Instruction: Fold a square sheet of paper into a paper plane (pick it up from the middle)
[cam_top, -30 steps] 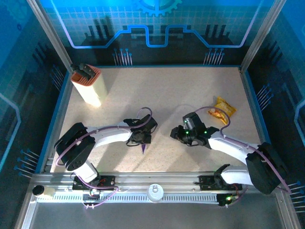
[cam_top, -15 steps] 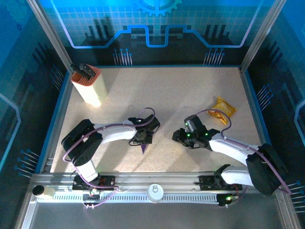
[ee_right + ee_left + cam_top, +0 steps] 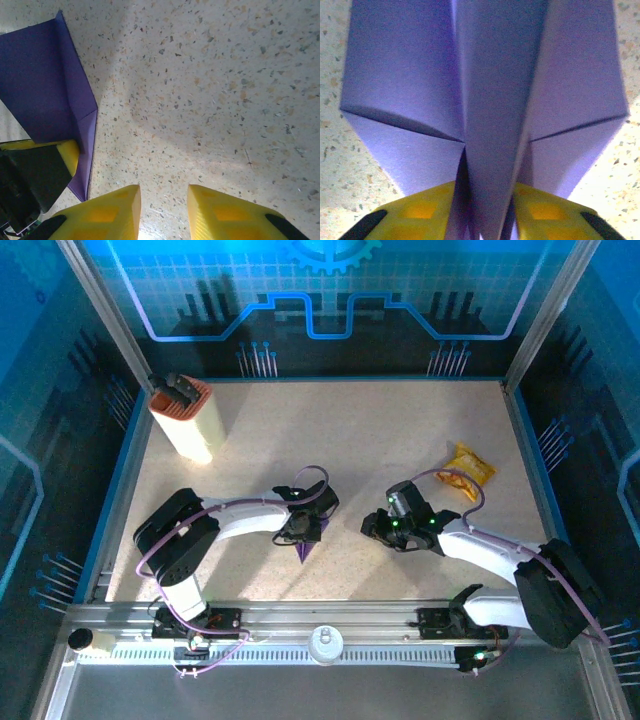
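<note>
Since a second ago the left arm's elbow has swung inward, easing the left gripper [image 3: 485, 192] nearer the table top. Folding looks done: the paper plane [image 3: 485, 100] is a crisp purple dart, its keel between those fingers, though I cannot tell whether they pinch it. What seems left is releasing it on the table [image 3: 225, 100]. Just beside it, the right gripper [image 3: 164, 192] is narrowly parted and empty.

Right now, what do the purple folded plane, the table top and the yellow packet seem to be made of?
The paper plane: thin matte purple paper, judging by its sharp creases and lack of shine. The table top: smooth speckled surface, perhaps laminate or stone composite; the look leaves it open. The snack packet: probably crinkled yellow-orange plastic film, too small to be certain.
</note>
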Action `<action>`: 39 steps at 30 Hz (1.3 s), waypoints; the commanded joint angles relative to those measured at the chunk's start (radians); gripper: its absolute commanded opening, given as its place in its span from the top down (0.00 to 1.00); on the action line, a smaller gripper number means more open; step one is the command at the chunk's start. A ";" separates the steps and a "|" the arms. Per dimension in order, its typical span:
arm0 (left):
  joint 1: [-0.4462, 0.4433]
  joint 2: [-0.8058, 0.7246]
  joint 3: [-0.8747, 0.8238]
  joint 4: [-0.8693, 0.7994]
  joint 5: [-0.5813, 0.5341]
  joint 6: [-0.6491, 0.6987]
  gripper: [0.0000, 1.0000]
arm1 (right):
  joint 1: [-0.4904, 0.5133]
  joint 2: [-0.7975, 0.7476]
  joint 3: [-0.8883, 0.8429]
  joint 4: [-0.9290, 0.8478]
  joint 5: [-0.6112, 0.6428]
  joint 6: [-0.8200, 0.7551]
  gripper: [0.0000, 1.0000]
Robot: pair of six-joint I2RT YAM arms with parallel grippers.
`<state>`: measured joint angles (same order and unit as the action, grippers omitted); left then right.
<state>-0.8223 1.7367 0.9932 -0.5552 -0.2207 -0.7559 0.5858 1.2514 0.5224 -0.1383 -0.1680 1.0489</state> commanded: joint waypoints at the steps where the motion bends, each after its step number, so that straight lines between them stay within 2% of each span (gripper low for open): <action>1: -0.006 0.031 -0.022 -0.030 -0.012 -0.037 0.64 | -0.012 0.008 0.000 -0.007 -0.009 -0.017 0.68; 14: -0.045 0.024 0.007 -0.068 -0.061 -0.162 0.56 | -0.059 -0.069 -0.011 -0.069 -0.026 -0.061 0.67; 20: -0.063 -0.032 0.072 -0.156 -0.145 -0.263 0.51 | -0.109 -0.128 -0.007 -0.122 -0.041 -0.104 0.66; 29: -0.096 -0.122 0.125 -0.220 -0.188 -0.335 0.44 | -0.197 -0.197 0.012 -0.228 -0.043 -0.186 0.65; 31: -0.111 -0.164 0.114 -0.228 -0.213 -0.344 0.44 | -0.215 -0.226 0.029 -0.267 -0.009 -0.223 0.61; 34: -0.113 -0.266 0.080 -0.234 -0.297 -0.330 0.38 | -0.237 -0.267 0.091 -0.349 0.108 -0.322 0.46; 37: -0.096 -0.401 0.017 -0.213 -0.444 -0.246 0.20 | -0.242 -0.280 0.171 -0.410 0.343 -0.448 0.35; 39: -0.045 -0.487 -0.045 -0.163 -0.484 -0.163 0.08 | -0.247 -0.276 0.184 -0.377 0.511 -0.526 0.31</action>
<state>-0.9115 1.3418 1.0138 -0.7204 -0.5552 -1.0115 0.3573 0.9863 0.6601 -0.4751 0.0700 0.6838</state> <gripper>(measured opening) 0.897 0.681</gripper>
